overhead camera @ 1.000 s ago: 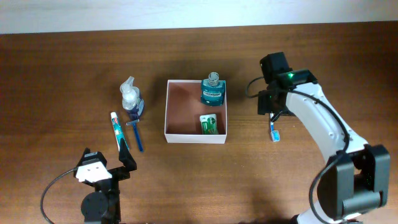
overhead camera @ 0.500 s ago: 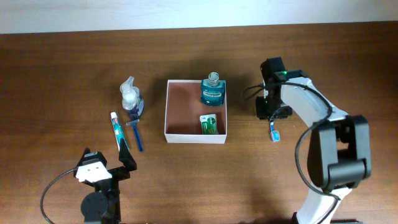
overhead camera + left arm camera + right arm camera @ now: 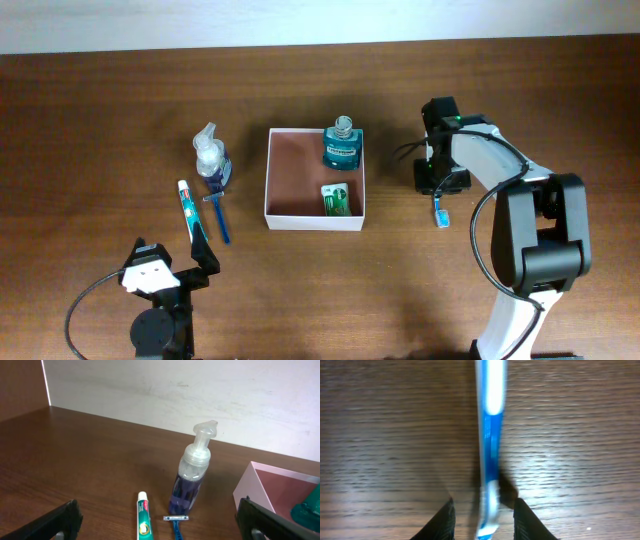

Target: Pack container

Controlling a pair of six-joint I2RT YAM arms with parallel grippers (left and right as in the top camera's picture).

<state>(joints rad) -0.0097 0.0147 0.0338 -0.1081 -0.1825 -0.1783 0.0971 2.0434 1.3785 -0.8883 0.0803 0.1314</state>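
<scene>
Right pincer [image 3: 484, 510] sits low over the toothbrush [image 3: 488, 435], jaws part-open, one on each side of the handle. Bench [image 3: 100, 120] grain shows between the left jaw and the handle, so I call it not gripped yet. The cross-handle approach makes sense: the brush is thin and lies flat, so its width is the only thing to squeeze. It lies on the bench right of the container [image 3: 295, 180], apart from it.

The container is mid-bench. The mouthwash bottle [image 3: 341, 145] stands upright in its far-right corner and a small green box [image 3: 339, 199] lies by the right wall. Its left side is bare, so there's room for long items.

Left pincer [image 3: 157, 510] is fully open, holds nothing, and faces the pump bottle [image 3: 192, 477], toothpaste tube [image 3: 144, 520] and razor [image 3: 176, 522], all left of the container, on that arm's side.

My read: toothbrush pick in hand. Risk: the handle skids when the jaws bite.
</scene>
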